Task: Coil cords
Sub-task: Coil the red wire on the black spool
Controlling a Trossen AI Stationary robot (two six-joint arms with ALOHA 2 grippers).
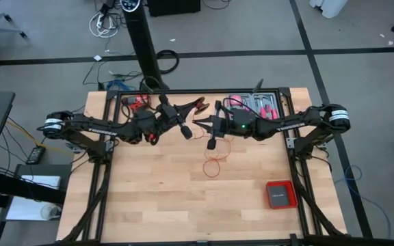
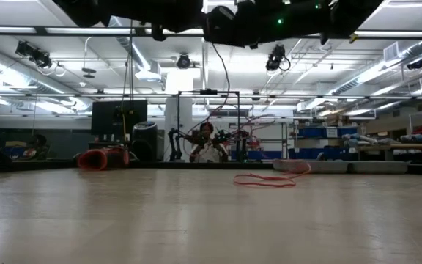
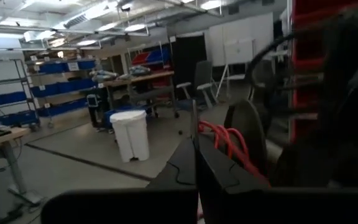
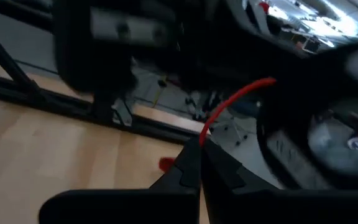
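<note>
A: Looking at your right gripper (image 4: 199,144) first: its fingers are pressed together, pinching the red cord (image 4: 235,102) right at the tips.

B: And the left?

A: Your left gripper (image 3: 196,146) has its fingers together as well. Red strands show just past the tips in the left wrist view; whether they are clamped, I cannot tell.

B: Where do you have the two arms?

A: Both are raised over the back half of the table (image 1: 163,198), meeting near the middle, with the left gripper (image 1: 185,132) and the right gripper (image 1: 212,143) near each other.

B: And the rest of the cord?

A: It hangs from the right gripper and ends as a loose loop (image 1: 214,166) lying flat on the table, just in front of the grippers. You can see that same loop (image 2: 266,179) on the boards in the low view.

B: Anything else down there?

A: A flat red box (image 1: 280,194) sits toward the front right, well apart from the cord.
</note>
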